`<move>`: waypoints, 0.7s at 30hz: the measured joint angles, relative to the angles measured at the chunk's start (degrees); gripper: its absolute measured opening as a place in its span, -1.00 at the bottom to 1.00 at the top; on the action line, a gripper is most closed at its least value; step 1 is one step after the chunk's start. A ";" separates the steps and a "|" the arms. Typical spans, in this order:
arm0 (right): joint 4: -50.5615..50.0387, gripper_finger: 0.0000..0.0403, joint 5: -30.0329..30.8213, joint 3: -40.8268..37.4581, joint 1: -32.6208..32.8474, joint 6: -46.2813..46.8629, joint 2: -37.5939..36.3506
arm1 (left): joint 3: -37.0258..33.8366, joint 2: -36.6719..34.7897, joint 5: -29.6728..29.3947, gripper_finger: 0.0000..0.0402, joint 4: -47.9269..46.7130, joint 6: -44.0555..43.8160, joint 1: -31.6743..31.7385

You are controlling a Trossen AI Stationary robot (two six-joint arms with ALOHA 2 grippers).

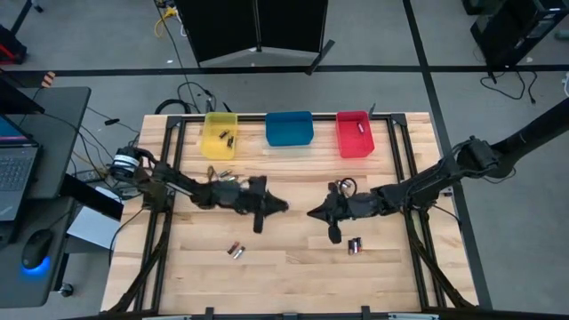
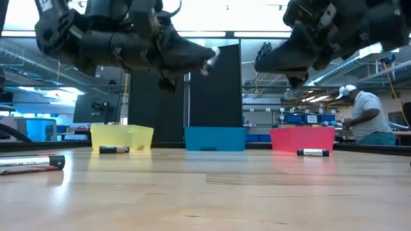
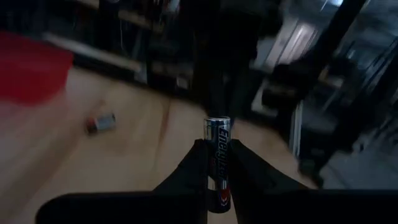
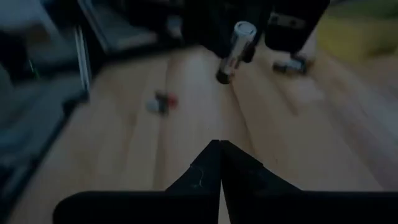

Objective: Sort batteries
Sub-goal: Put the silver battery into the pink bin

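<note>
Above counter (image 1: pixel 293 276) centre | silvery-capped dark battery (image 3: pixel 217 158) pinched upright by left gripper (image 3: pixel 217 163), arm raised | right gripper (image 4: pixel 220 155) pressed together, empty, facing it

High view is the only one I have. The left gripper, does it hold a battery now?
Observer: Yes. In the left wrist view the left gripper is shut on a battery, whose end sticks out past the fingertips.
Operator: And the right gripper, is something in it?
Observer: No. Its own wrist view shows the right gripper shut, with nothing between the fingers.
Operator: Do the grippers touch the table?
Observer: No. In the low view both hang well above the table.
</note>
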 joint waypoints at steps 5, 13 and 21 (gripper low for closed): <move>11.86 -0.87 3.42 -1.99 -2.64 -2.30 0.03 | -0.94 0.02 6.64 -0.79 5.41 1.74 5.74; 17.66 -0.60 4.23 2.37 -9.45 -8.11 0.03 | 5.32 0.07 15.04 -0.79 10.78 9.09 13.00; 17.07 -0.21 1.07 4.88 -12.84 -8.91 0.03 | 9.25 0.04 25.37 -0.79 15.20 5.87 19.39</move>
